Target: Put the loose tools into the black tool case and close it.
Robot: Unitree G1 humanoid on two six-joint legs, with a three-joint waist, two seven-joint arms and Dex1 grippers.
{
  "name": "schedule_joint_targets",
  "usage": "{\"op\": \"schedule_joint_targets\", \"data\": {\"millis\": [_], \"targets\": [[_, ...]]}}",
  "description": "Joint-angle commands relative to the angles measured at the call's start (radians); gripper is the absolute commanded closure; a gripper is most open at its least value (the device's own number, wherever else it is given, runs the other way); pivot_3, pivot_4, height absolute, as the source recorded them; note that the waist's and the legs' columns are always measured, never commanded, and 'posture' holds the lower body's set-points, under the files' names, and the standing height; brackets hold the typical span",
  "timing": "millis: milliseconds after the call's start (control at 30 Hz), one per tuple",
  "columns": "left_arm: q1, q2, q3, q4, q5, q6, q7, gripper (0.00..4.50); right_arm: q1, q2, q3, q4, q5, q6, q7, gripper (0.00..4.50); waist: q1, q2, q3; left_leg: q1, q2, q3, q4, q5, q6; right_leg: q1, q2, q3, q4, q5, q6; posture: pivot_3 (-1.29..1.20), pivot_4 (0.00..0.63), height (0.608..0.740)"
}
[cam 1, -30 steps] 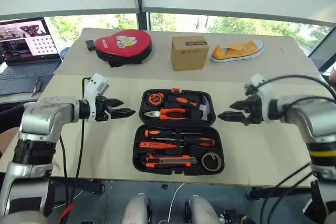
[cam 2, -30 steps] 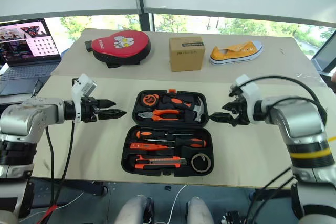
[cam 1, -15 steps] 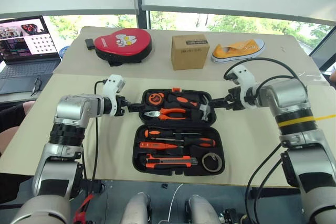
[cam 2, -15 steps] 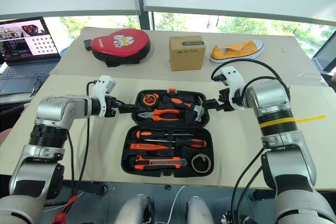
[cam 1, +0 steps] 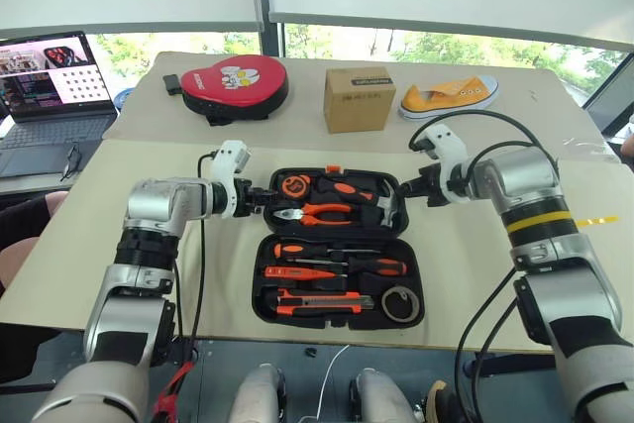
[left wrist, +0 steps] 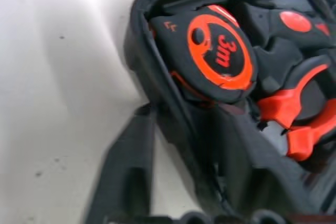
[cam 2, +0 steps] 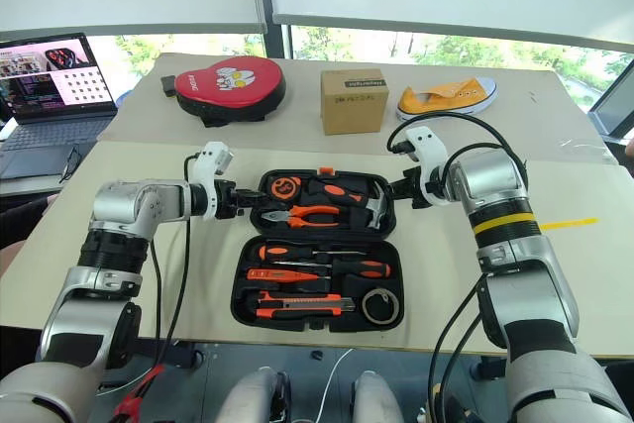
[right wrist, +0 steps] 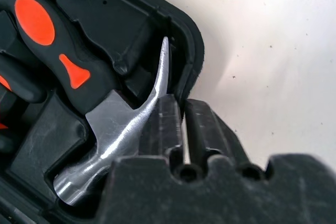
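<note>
Black tool case (cam 1: 260, 245) lying open, centred on the beige surface (cam 1: 475, 274), screwdrivers (cam 1: 342, 264), utility knife (cam 1: 322, 301) and tape roll (cam 1: 400, 303) sitting in the near half. Left hand (cam 1: 260, 196) straddling the far half's left rim beside the tape measure (left wrist: 220, 56), not grasping it yet. Right hand (cam 1: 408, 196) pinching the right rim by the hammer (right wrist: 126, 124), clenched tight.

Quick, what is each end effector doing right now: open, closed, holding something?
Left end effector: open, straddling the left rim of the black tool case.
Right end effector: closed on the case's right rim, beside the hammer.
</note>
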Motion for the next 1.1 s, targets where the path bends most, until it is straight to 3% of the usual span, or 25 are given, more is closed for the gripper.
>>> {"op": "schedule_joint_targets", "data": {"millis": [33, 200, 400, 600, 733, 833, 933, 967, 1100], "targets": [[-0.004, 0.005, 0.002, 0.044, 0.019, -0.034, -0.004, 4.37, 0.004, -0.004, -0.027, 0.005, -0.012, 0.035, -0.027, 4.50, 0.002, 0.000, 0.000, 0.001, 0.000, 0.000, 0.000, 0.000, 0.000, 0.000, 0.000, 0.000, 0.000, 0.000, 0.000, 0.00, 0.150, 0.740], [0.019, -0.003, 0.071, 0.016, -0.019, -0.069, -0.003, 4.48, 0.048, 0.011, -0.101, -0.062, 0.012, -0.037, -0.060, 4.50, -0.003, 0.000, 0.000, 0.001, 0.000, -0.002, 0.000, 0.000, 0.000, 0.000, 0.000, 0.000, 0.002, 0.000, 0.000, 0.00, 0.150, 0.740], [0.151, 0.028, 0.173, -0.194, -0.086, -0.256, -0.091, 4.48, 0.245, -0.032, -0.194, -0.426, 0.057, -0.348, 0.022, 4.50, -0.013, 0.000, 0.000, 0.000, 0.001, -0.003, 0.000, 0.000, -0.001, -0.002, 0.000, 0.001, 0.004, 0.000, 0.000, 0.00, 0.150, 0.740], [0.265, -0.001, 0.264, -0.306, -0.134, -0.543, -0.167, 4.48, 0.455, -0.091, -0.204, -0.582, -0.048, -0.889, 0.050, 4.50, -0.011, 0.000, 0.001, -0.001, 0.001, -0.001, -0.001, 0.001, -0.001, -0.005, 0.000, 0.002, 0.002, 0.000, 0.000, 0.00, 0.150, 0.740], [0.415, 0.017, 0.238, -0.350, -0.045, -0.830, -0.228, 4.48, 0.661, -0.134, -0.232, -0.601, -0.140, -1.307, 0.037, 4.50, -0.008, 0.000, 0.001, -0.001, 0.001, -0.001, -0.002, 0.000, 0.000, -0.003, 0.000, 0.002, 0.000, 0.000, 0.000, 0.00, 0.150, 0.740], [0.590, 0.017, 0.239, -0.410, -0.008, -1.040, -0.277, 4.48, 0.837, -0.151, -0.260, -0.547, -0.266, -1.676, -0.049, 4.50, -0.006, -0.001, 0.000, 0.000, 0.001, 0.000, -0.003, 0.000, 0.000, -0.001, -0.001, 0.002, -0.003, 0.000, 0.000, 0.00, 0.150, 0.740], [0.725, 0.040, 0.206, -0.440, 0.019, -1.187, -0.347, 3.57, 0.936, -0.156, -0.248, -0.481, -0.321, -1.895, -0.093, 4.50, -0.010, 0.000, 0.000, 0.012, 0.002, 0.002, -0.009, -0.001, 0.002, 0.011, -0.004, 0.002, -0.011, 0.000, 0.000, 0.00, 0.150, 0.740], [0.754, 0.035, 0.206, -0.444, 0.019, -1.218, -0.344, 3.19, 0.965, -0.162, -0.231, -0.464, -0.328, -1.940, -0.090, 3.73, -0.011, 0.000, 0.000, 0.017, 0.002, 0.003, -0.010, -0.003, 0.003, 0.016, -0.004, 0.002, -0.012, 0.000, 0.000, 0.00, 0.150, 0.740], [0.858, 0.056, 0.223, -0.462, 0.051, -1.326, -0.328, 1.70, 1.044, -0.172, -0.204, -0.400, -0.378, -2.110, -0.132, 2.50, -0.009, -0.003, 0.001, 0.022, 0.002, 0.005, -0.009, -0.002, 0.004, 0.019, -0.007, 0.002, -0.012, 0.000, 0.000, 0.00, 0.150, 0.740]]}}
